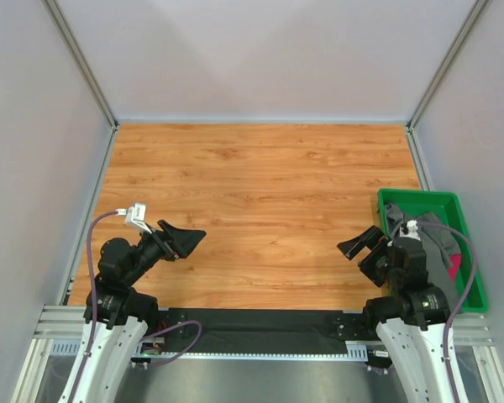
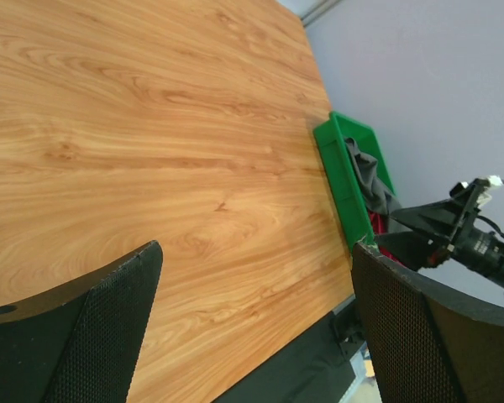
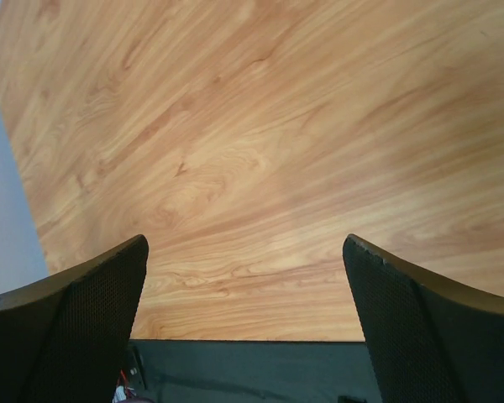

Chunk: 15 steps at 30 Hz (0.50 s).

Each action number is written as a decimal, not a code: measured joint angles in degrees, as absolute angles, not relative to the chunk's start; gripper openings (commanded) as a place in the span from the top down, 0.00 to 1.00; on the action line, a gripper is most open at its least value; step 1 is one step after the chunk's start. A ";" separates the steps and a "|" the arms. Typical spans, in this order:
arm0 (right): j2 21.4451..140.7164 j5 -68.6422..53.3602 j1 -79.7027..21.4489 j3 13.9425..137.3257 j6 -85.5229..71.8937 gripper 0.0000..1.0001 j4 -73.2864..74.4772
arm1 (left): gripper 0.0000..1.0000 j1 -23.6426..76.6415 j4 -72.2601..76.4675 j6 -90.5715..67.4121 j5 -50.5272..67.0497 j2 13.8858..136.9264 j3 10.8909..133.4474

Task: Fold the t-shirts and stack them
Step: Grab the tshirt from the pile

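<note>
Both t-shirts lie crumpled in the green tray (image 1: 420,196) at the table's right edge. The charcoal grey t-shirt (image 1: 438,239) lies on top, and a patch of the magenta-pink t-shirt (image 1: 456,267) shows at the tray's near right. My right arm partly hides them. In the left wrist view the tray (image 2: 340,185) holds the grey cloth (image 2: 370,172) with a bit of pink (image 2: 378,225) under it. My left gripper (image 1: 189,242) (image 2: 256,252) hovers open over bare wood at the near left. My right gripper (image 1: 359,243) (image 3: 244,242) is open and empty, just left of the tray.
The wooden tabletop (image 1: 260,185) is enclosed by grey walls on the left, back and right. A black strip (image 1: 260,323) runs along the near edge between the arm bases. The right arm's wrist (image 2: 479,243) shows in the left wrist view beside the tray.
</note>
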State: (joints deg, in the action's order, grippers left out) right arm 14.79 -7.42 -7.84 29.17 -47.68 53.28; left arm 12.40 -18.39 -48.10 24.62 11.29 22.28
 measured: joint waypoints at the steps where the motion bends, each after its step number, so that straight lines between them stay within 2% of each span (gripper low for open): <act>1: 16.23 -6.20 -7.84 30.74 -47.62 0.00 54.70 | 0.00 12.40 -20.10 -47.90 23.77 11.33 23.09; 6: 27.88 -3.05 -7.84 39.35 -46.74 0.00 60.20 | 0.00 12.40 -28.73 -45.82 19.55 13.89 28.49; 12: 49.67 11.31 -7.66 62.39 -40.40 0.00 67.29 | 0.00 12.38 -42.02 -41.41 15.29 20.58 39.64; 15: 57.28 17.21 -6.37 68.23 -38.15 0.00 69.23 | 0.00 12.40 -44.07 -36.12 17.56 22.52 43.03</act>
State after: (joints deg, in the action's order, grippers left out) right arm 57.28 17.21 -6.37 68.23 -38.15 69.23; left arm 12.40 -44.07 -36.12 17.56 22.52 43.03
